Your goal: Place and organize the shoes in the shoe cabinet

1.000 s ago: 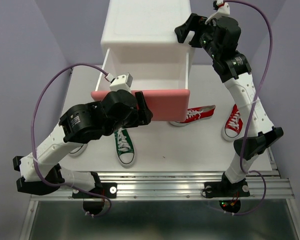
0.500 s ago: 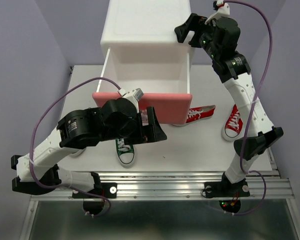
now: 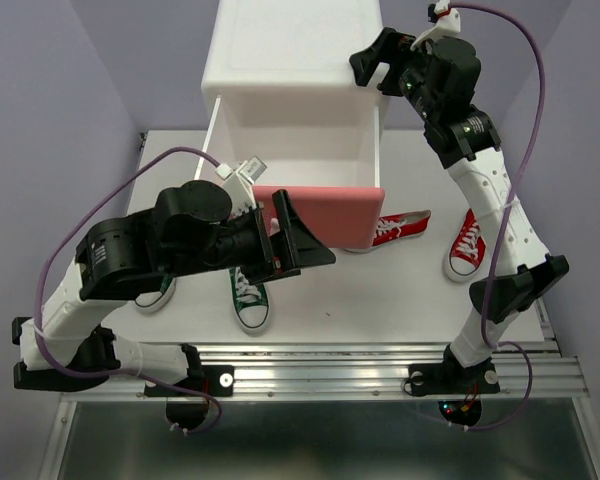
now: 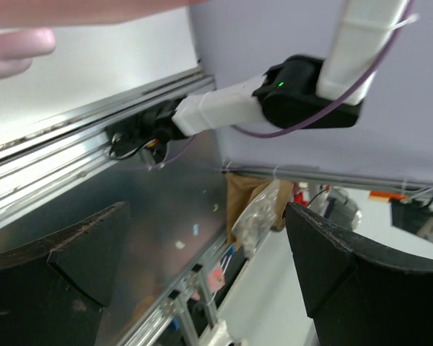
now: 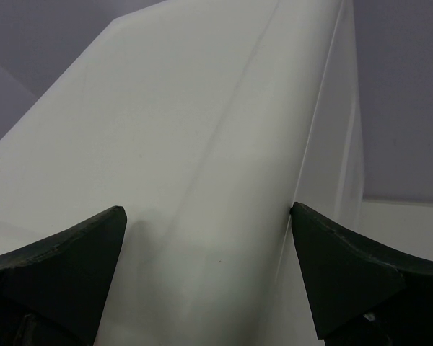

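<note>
The white shoe cabinet (image 3: 295, 60) stands at the back, its upper drawer pulled out, with the pink front (image 3: 330, 212) facing me. My left gripper (image 3: 300, 243) is open and empty just in front of that pink front; its wrist view (image 4: 209, 274) looks past the table's edge. My right gripper (image 3: 376, 66) is open against the cabinet's upper right side (image 5: 202, 144), holding nothing. One green shoe (image 3: 250, 296) lies near the front. The other green shoe (image 3: 156, 294) is mostly hidden under my left arm. One red shoe (image 3: 398, 229) lies partly under the drawer. The other red shoe (image 3: 465, 243) lies to its right.
A metal rail (image 3: 320, 365) runs along the table's near edge, with both arm bases on it. Purple walls close in on both sides. The open drawer overhangs the middle of the table. The left arm's purple cable (image 3: 130, 185) loops above the table's left side.
My left gripper has come off the pink drawer front, risen a little, and its arm has swung left. The drawer stays open. The right arm has not moved.
</note>
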Tool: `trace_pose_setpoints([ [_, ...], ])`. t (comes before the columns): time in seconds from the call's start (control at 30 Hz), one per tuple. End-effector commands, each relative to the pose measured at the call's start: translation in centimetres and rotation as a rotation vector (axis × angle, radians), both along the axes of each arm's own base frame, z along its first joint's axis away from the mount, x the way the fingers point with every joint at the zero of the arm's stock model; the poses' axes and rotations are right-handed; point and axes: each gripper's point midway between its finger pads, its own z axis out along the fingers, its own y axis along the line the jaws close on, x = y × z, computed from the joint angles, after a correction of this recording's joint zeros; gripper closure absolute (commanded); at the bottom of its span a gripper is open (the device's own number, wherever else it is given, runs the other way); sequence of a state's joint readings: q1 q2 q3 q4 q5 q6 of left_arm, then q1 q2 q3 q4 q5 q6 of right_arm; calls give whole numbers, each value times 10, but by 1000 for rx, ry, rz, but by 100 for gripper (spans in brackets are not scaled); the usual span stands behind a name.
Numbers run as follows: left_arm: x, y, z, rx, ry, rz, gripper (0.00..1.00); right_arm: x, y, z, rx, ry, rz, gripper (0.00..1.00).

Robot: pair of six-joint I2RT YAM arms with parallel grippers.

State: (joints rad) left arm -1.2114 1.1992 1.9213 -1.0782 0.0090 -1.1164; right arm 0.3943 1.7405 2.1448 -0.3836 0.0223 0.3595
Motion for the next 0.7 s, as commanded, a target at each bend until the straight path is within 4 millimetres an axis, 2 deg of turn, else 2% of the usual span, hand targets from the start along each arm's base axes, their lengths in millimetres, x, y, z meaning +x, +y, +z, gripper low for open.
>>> trace_pose_setpoints([
  [0.0,14,19,55,-183,-64,129,1,-3,13,-111,-182,299,58,0],
  [0.03,20,28,64,-197,-93,172,1,-3,13,-111,-184,300,58,0],
  [0.1,28,36,66,-173,-129,215,1,-3,13,-111,-185,298,57,0],
  [0.13,29,41,75,-192,-146,228,1,-2,14,-111,-185,299,58,0],
  [0.23,43,41,92,-221,-206,285,1,-1,14,-112,-185,299,57,0],
  [0.3,55,48,116,-280,-270,355,1,-1,13,-111,-187,295,56,0],
  [0.43,76,62,151,-366,-363,491,1,-2,13,-110,-181,296,55,0],
  [0.47,82,61,152,-350,-406,505,1,-3,13,-109,-179,297,54,0],
  [0.5,87,57,168,-390,-454,523,1,-3,13,-111,-176,301,54,0],
  [0.57,102,60,179,-368,-523,601,1,-3,13,-112,-177,307,54,0],
  [0.6,108,69,196,-412,-554,662,1,-3,13,-111,-174,307,53,0],
  [0.67,115,84,208,-416,-594,738,1,-4,13,-107,-170,301,53,0],
])
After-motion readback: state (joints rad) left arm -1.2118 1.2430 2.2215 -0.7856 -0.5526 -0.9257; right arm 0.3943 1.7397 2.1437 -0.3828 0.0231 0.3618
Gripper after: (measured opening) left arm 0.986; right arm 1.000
